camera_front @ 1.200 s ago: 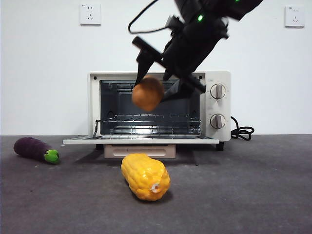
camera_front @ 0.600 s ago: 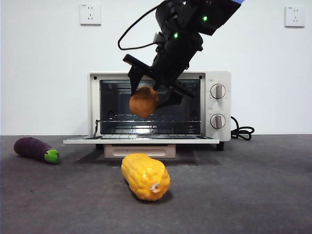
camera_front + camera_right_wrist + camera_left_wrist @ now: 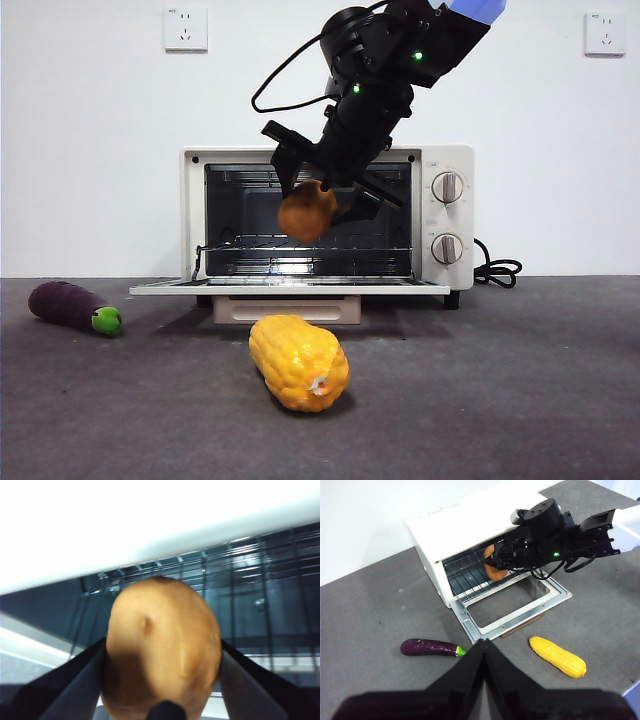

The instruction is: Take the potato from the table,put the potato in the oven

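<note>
Item: potato (image 3: 307,210). Held off the desk (image 3: 520,400), in front of the oven (image 3: 300,160) mouth, above the lowered door (image 3: 290,287) and at about the height of the wire rack (image 3: 470,577). Not yet resting on anything.

Item: right gripper (image 3: 320,195). Fingers (image 3: 75,680) closed on the potato from two sides; the right wrist view shows the rack bars straight beyond it.

Item: left gripper (image 3: 485,652). High over the desk, well apart from the oven, on the door side; fingers pressed together, holding nothing.

Item: oven. Door folded down flat, cavity open, rack in place. Two knobs (image 3: 446,187) beside the cavity; cord (image 3: 497,270) trailing off past the knobs.

Item: corn (image 3: 298,361). Lying on the desk in front of the oven door, apart from it.

Item: eggplant (image 3: 74,306). On the desk, off the oven's far side from the knobs, near the door corner.

Risks, as judged:
- Potato is rounded and matte; a loosening grip over the door would let it fall on the glass and roll off toward the corn.
- Wrist and upper finger sit close in front of the oven's top frame; an entry too high would strike it.
- A release short of the rack would leave the potato on the door, not inside.
- A round potato on rack bars may roll toward the opening if set down tilted.
</note>
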